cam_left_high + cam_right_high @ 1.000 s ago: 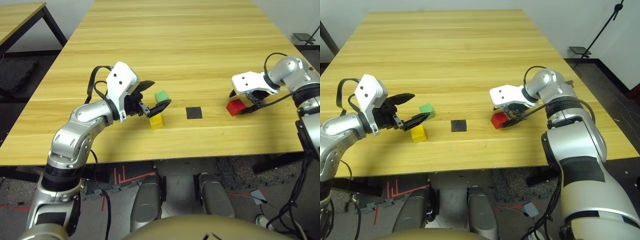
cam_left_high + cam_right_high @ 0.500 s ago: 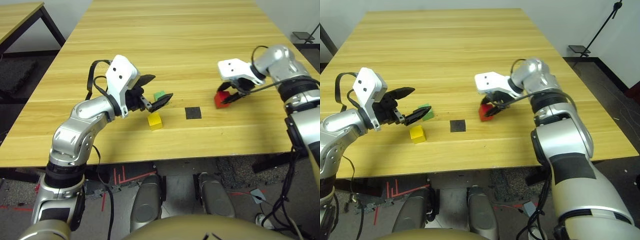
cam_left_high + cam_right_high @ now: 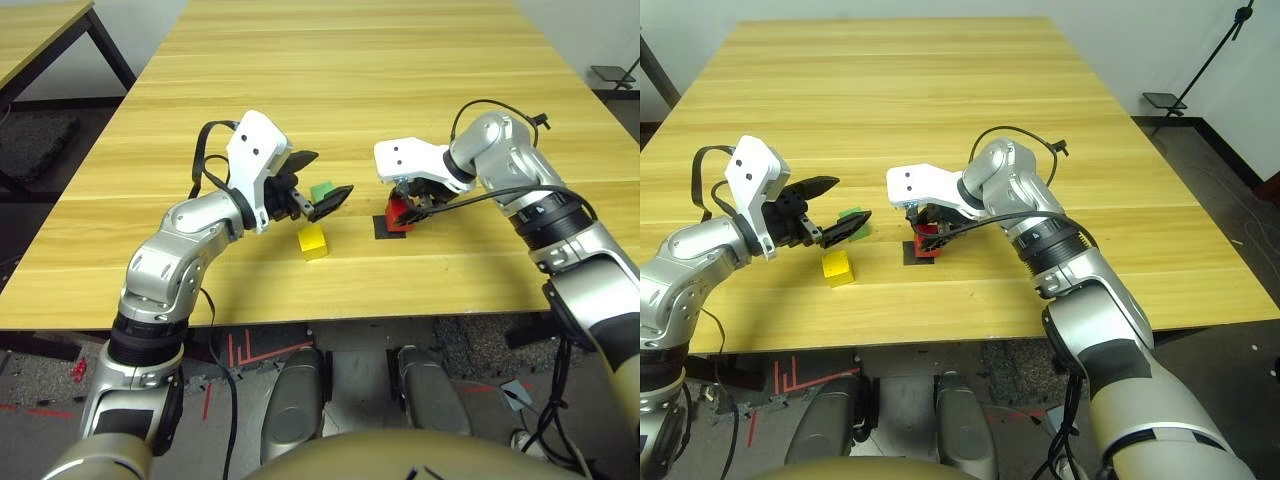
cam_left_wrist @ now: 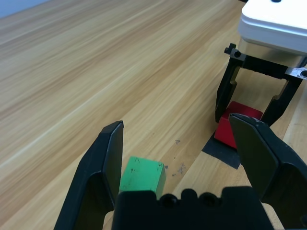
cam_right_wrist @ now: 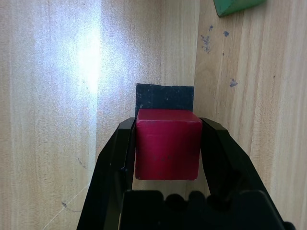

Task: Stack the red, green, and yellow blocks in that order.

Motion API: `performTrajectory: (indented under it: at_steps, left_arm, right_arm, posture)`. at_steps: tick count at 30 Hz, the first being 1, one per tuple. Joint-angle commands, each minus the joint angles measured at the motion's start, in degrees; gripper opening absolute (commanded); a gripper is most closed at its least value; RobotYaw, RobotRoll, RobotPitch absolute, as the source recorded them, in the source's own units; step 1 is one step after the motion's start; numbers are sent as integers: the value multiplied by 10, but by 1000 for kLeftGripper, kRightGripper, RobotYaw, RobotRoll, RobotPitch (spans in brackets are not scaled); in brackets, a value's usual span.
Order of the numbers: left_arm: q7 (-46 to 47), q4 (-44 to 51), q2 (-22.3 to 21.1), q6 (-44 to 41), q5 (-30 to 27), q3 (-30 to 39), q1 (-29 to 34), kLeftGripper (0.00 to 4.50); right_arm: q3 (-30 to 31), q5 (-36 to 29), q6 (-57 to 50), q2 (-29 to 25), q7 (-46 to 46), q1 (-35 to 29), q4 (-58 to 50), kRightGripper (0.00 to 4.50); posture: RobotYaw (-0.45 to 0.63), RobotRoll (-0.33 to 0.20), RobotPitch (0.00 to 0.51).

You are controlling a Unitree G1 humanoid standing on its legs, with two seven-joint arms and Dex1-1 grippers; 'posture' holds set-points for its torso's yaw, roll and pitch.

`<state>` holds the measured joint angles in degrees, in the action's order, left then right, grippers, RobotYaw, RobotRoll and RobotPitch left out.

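Note:
My right gripper (image 3: 402, 214) is shut on the red block (image 3: 398, 211), holding it over the flat black patch (image 3: 385, 229) in the middle of the table; in the right wrist view the red block (image 5: 168, 143) sits between both fingers with the patch (image 5: 164, 96) beyond it. My left gripper (image 3: 332, 172) is open well above the green block (image 3: 321, 190), its fingers not down around it; the green block (image 4: 142, 176) also shows low between those fingers. The yellow block (image 3: 313, 241) lies on the table just in front of the green one.
The wooden table (image 3: 350, 80) stretches far behind the blocks, and its front edge runs close below the yellow block. A second table (image 3: 40, 30) stands at the far left. A black stand base (image 3: 610, 75) rests on the floor at the right.
My right gripper has carried the red block leftwards from the table's right side to over the black patch. My left gripper stays open near the green block.

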<state>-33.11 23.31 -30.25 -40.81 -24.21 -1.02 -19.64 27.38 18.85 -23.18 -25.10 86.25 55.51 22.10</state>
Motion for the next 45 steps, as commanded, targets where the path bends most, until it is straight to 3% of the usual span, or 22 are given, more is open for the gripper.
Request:
performTrajectory:
  at_steps: [1,15,19,22,23,30,37,45]
  left_arm:
    - [5,14,-3,-5,-1,6,12,4500]
    - [23,40,-4,-27,-9,14,27,4500]
    - [16,24,-9,-32,-6,5,21,4500]
    - [-10,-12,-27,-37,5,-21,-11,4500]
    - [-21,-30,-34,-39,10,-33,-26,4500]
    - [-102,-163,-55,5,69,-115,-131,4500]
    - [-187,-332,-52,92,136,-168,-217,4500]
    - [-250,-439,-43,148,180,-180,-242,4500]
  right_arm:
    - [11,-11,5,6,-9,3,3,2101]
    - [29,-21,9,7,-15,1,16,2101]
    - [17,-30,-1,5,-23,-1,18,3316]
    - [-54,-91,12,-10,-21,26,59,4362]
    - [-81,-113,30,-22,-16,38,80,4441]
    - [-174,-204,91,-97,25,43,132,4441]
    - [-214,-263,-15,-128,-20,-53,-16,4441]
    - [-228,-301,-75,-140,-76,-104,-107,4441]
  posture:
    - [473,-238,111]
    - [495,-236,125]
    - [482,-228,118]
    - [453,-218,107]
    - [434,-214,101]
    - [331,-183,73]
    - [226,-139,51]
    - [180,-116,44]
